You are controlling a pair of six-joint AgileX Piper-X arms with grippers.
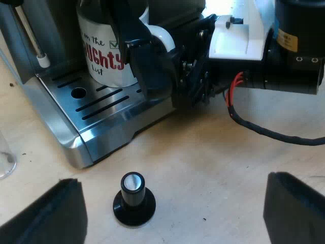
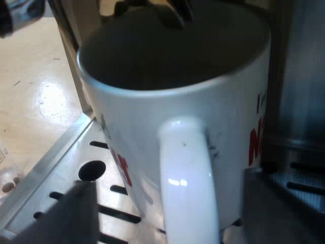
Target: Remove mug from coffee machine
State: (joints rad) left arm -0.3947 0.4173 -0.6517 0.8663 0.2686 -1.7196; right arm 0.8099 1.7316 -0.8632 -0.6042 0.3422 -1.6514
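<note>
Fingers (image 2: 76, 218) of my right gripper (image 2: 175, 213) stood wide astride the mug's handle (image 2: 185, 168); mug (image 2: 142, 117) sat on the machine's drip tray (image 2: 56, 173) under the spouts (image 2: 172, 12); left gripper (image 1: 172, 208) gaped empty by the tamper (image 1: 134, 199); lifting early risked rim striking spouts.

A pale wooden tabletop (image 1: 213, 152) bears a steel espresso machine (image 1: 101, 127), a clear measuring glass (image 1: 5, 157) and, just before the left gripper (image 1: 170, 218), a black silver-topped tamper (image 1: 133, 199).

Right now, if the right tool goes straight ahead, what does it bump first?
Probably the mug handle, sitting just ahead between the right tool's open fingers; how near is hard to judge.
</note>
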